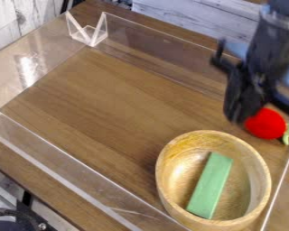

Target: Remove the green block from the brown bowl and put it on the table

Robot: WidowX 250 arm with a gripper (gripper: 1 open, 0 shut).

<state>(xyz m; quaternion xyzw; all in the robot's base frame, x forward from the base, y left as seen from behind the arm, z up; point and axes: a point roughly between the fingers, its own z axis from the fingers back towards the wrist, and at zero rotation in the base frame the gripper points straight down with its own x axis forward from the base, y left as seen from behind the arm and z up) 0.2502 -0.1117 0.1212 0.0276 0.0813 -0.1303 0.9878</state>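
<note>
Dark table [123,99]: block [211,185] lies in bowl [172,153]; gripper [248,110] hangs clear at one o'clock, empty, jaw gap unreadable.

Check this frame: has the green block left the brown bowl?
No, the green block lies inside the brown bowl, with nothing gripping it.
</note>
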